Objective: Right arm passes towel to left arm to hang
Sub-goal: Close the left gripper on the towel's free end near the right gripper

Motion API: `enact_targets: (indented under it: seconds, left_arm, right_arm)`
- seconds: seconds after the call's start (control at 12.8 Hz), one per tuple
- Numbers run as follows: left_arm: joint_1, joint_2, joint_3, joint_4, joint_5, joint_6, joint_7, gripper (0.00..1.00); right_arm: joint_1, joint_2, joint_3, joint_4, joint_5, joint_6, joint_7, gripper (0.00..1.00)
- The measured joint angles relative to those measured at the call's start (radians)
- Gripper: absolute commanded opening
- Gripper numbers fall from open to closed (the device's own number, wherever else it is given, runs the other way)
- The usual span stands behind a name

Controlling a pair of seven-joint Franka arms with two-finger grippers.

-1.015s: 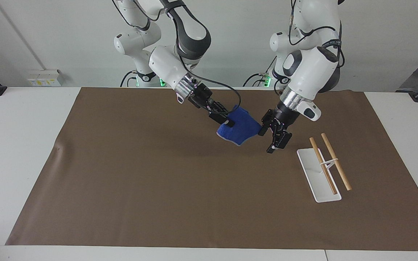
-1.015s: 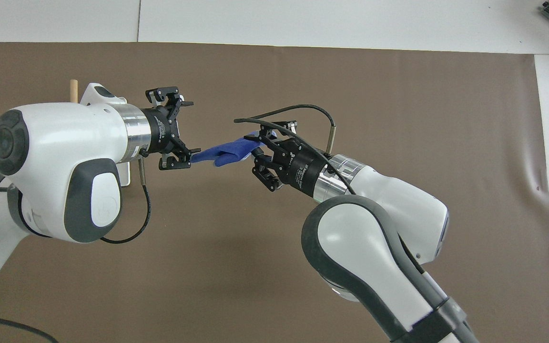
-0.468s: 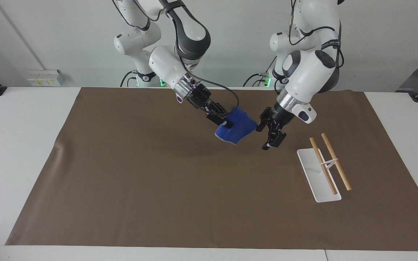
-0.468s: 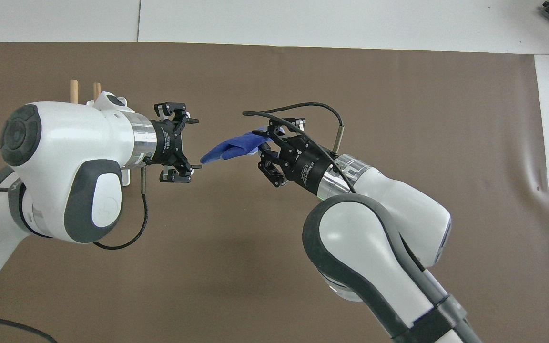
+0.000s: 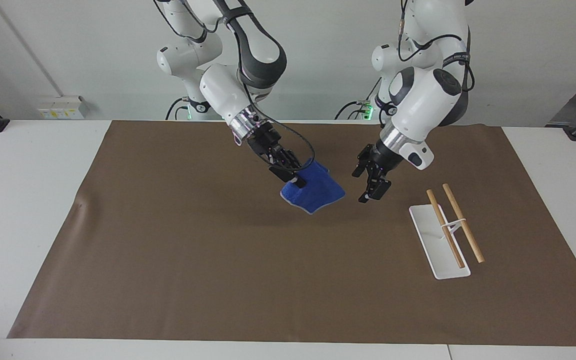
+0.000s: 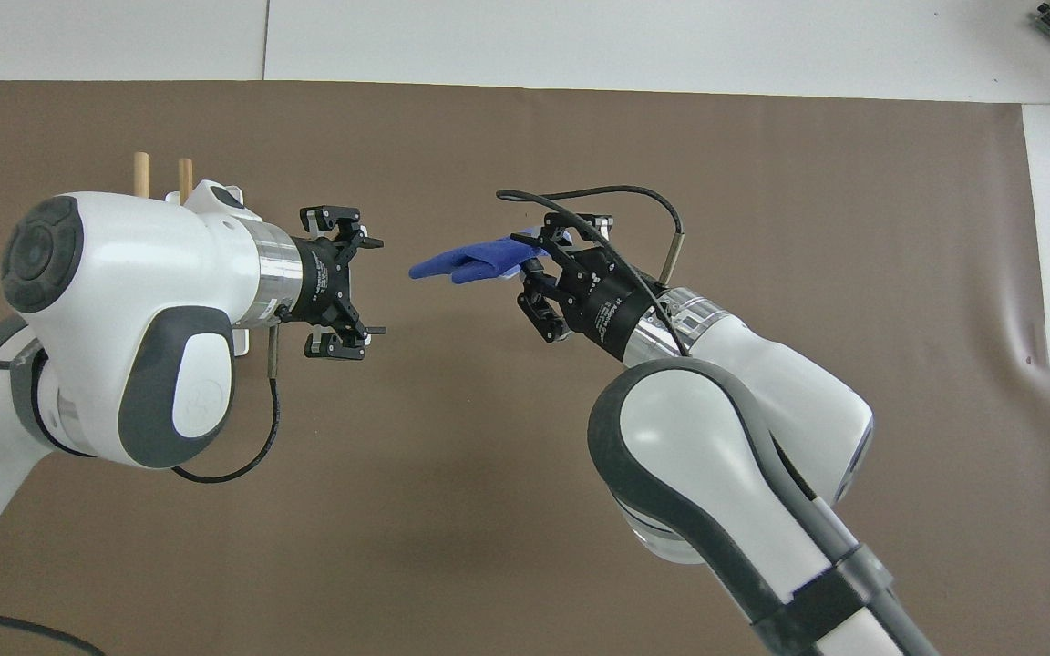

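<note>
Right hand (image 5: 293,178) grips the blue towel (image 5: 314,194) above the mat — left hand (image 5: 370,182) gapes empty beside it.

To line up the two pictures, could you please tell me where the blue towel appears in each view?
Facing view: the towel hangs near the middle, gripped by the right gripper, above the brown mat.
Overhead view: the towel sits just above centre, sticking out from that gripper toward the open left gripper.
Shared landmark: the wooden towel rack.
</note>
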Motion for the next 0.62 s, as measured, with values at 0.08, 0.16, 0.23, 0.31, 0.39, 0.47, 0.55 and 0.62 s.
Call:
enact_targets:
  seconds: [0.08,0.16,0.23,0.31,0.39,0.47,0.55,0.62]
  left_arm:
    - [0.000,0.000,0.000,0.002,0.000,0.005,-0.012,1.00]
    - [0.000,0.000,0.001,0.002,0.000,0.019,-0.038,1.00]
    - [0.000,0.000,0.000,0.002,0.000,0.034,-0.061,1.00]
    - [0.000,0.000,-0.001,0.003,0.000,0.041,-0.076,1.00]
    - [0.000,0.000,-0.005,0.003,0.000,0.044,-0.087,1.00]
    - [0.000,0.000,-0.010,0.003,0.000,0.047,-0.102,1.00]
    - [-0.001,0.000,-0.014,0.003,0.000,0.053,-0.117,1.00]
    - [-0.001,0.000,-0.014,0.002,0.000,0.067,-0.124,1.00]
  right_arm:
    - [0.005,0.000,0.002,0.000,0.009,0.000,0.000,0.00]
    - [0.008,0.000,0.005,0.000,0.012,0.001,0.000,0.00]
    - [0.012,0.000,0.009,0.000,0.013,0.001,0.000,0.00]
    - [0.014,0.000,0.016,0.000,0.013,0.001,0.000,0.00]
    - [0.015,0.000,0.025,0.000,0.013,0.004,0.000,0.00]
    - [0.015,0.000,0.032,0.001,0.013,0.006,0.000,0.00]
    - [0.015,0.000,0.038,0.001,0.013,0.006,0.000,0.00]
    - [0.015,0.000,0.043,0.001,0.016,0.007,0.000,0.00]
